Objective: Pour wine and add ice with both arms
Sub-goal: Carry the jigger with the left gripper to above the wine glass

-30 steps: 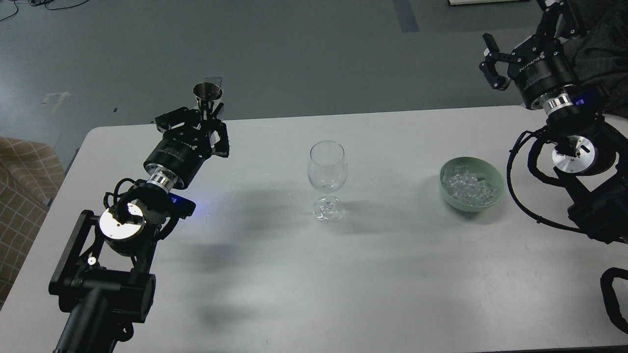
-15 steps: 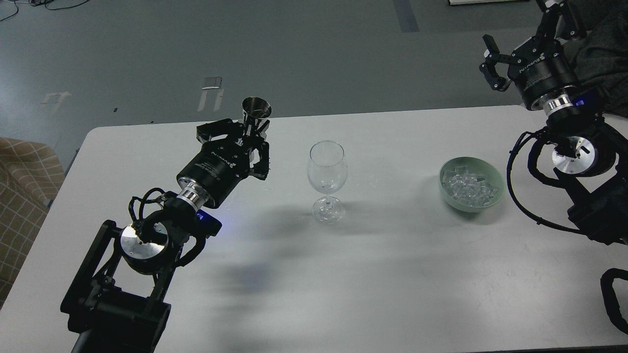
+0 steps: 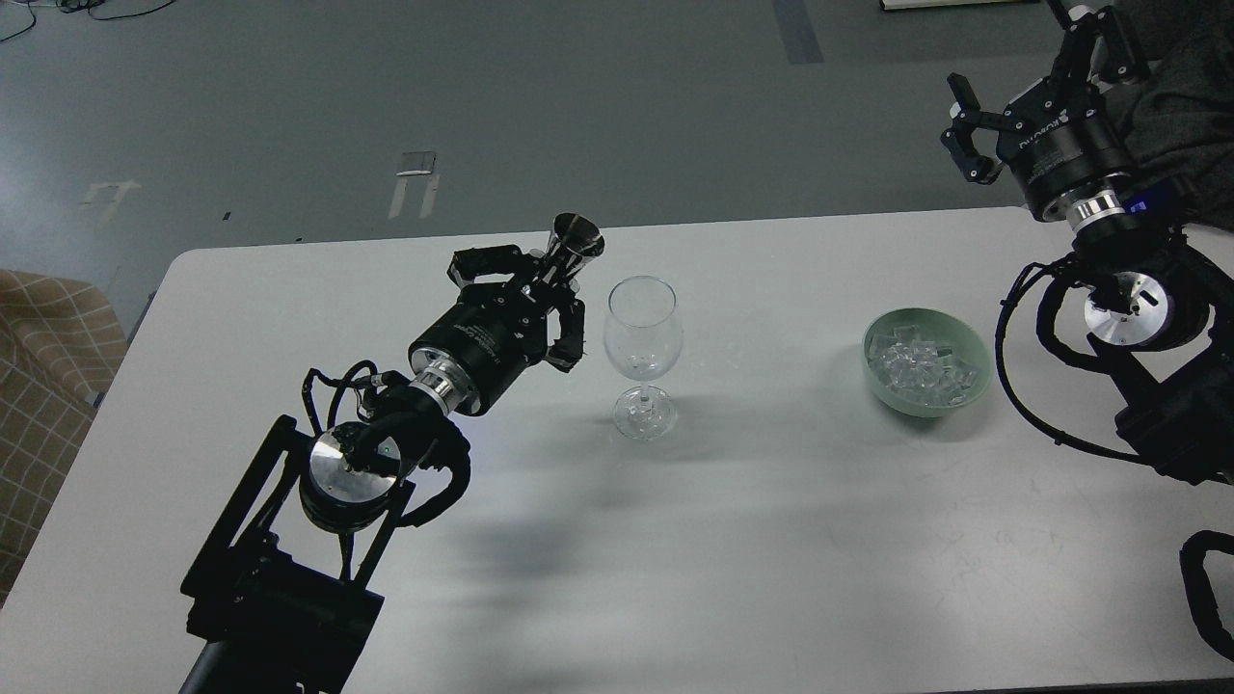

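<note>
A clear stemmed wine glass (image 3: 643,337) stands upright at the table's middle; I see no liquid in it. My left gripper (image 3: 551,280) is shut on a small steel measuring cup (image 3: 576,241), held tilted just left of the glass rim and above table level. The wine inside the cup is hidden. A pale green bowl (image 3: 927,361) at the right holds several clear ice cubes (image 3: 916,364). My right gripper (image 3: 1027,82) is open and empty, raised beyond the table's far right edge, behind the bowl.
The white table (image 3: 752,540) has its far edge running behind the glass and bowl. A tan checked seat (image 3: 39,357) stands off the table's left side. Grey floor lies beyond.
My left gripper has carried the steel cup to the right, from the table's far left up close to the glass rim. The right gripper has barely moved.
</note>
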You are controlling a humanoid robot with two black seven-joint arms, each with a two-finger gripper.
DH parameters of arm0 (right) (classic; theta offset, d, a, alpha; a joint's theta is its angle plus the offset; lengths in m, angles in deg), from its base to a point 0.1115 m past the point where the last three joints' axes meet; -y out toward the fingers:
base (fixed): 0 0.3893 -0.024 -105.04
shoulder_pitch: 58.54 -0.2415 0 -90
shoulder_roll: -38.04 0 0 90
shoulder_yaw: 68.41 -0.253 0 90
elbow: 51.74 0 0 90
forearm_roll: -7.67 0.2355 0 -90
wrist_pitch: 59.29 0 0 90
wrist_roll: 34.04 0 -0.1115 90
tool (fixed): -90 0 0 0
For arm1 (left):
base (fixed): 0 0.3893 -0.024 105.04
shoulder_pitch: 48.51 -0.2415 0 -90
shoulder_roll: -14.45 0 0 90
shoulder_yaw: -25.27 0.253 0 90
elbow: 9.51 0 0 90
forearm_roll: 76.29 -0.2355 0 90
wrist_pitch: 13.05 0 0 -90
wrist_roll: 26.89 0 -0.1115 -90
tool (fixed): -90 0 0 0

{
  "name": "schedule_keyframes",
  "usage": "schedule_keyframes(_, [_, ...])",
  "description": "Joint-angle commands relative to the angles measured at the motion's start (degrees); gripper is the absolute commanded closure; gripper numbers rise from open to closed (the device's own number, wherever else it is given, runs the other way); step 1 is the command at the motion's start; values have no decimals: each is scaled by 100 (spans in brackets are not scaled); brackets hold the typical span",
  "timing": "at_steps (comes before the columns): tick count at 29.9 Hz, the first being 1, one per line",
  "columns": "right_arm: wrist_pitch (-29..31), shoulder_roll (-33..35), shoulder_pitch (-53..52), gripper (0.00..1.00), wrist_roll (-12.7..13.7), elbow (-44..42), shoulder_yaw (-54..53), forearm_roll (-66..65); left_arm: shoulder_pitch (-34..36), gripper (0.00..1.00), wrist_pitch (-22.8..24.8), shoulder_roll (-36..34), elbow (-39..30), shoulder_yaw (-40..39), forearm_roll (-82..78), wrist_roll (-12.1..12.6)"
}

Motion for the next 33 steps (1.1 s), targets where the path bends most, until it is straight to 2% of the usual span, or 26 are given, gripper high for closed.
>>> schedule_keyframes(1, [6, 0, 29, 0, -5, 0, 0, -7, -11, 100, -86, 7, -2, 93, -185, 9])
schedule_keyframes(22, [-3, 0, 90, 0, -5, 9, -9, 2, -73, 100, -165, 15, -98, 383, -1256, -9])
schedule_keyframes(33, [-3, 0, 99, 0, -5, 9, -9, 2, -20, 100, -165, -55, -186, 392, -1969, 132])
